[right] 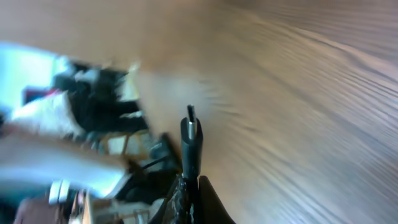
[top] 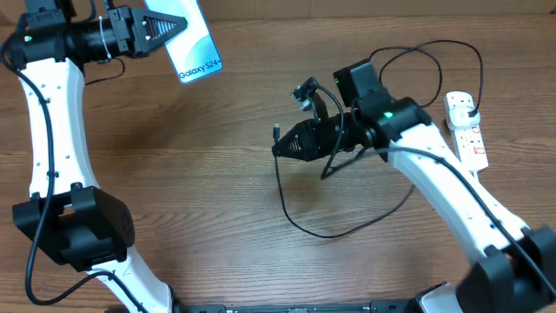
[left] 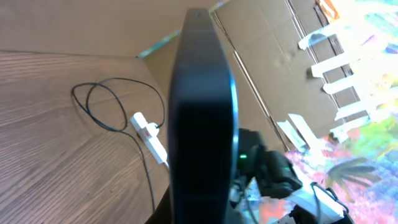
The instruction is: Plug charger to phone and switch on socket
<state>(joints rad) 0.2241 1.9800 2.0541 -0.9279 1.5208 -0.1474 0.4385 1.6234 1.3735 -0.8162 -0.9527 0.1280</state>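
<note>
The phone (top: 193, 43) hangs above the table at the top left, light-blue screen up, with my left gripper (top: 163, 31) shut on its long side. In the left wrist view the phone (left: 202, 124) shows edge-on as a dark slab. My right gripper (top: 281, 148) hovers mid-table, shut on the charger just behind its connector tip (top: 275, 133), which points towards the phone. The right wrist view is blurred, but the tip (right: 191, 134) sticks out past the pinched fingers (right: 208, 199). The black cable (top: 304, 228) loops down and back to the white socket (top: 466, 129) at the right edge, where its plug (top: 470, 109) sits.
The socket (left: 149, 134) and cable loops (left: 99, 109) show beyond the phone in the left wrist view, along with the right arm (left: 273, 174). A cardboard wall (left: 280, 74) stands behind the table. Bare wood (top: 191, 200) lies between the arms.
</note>
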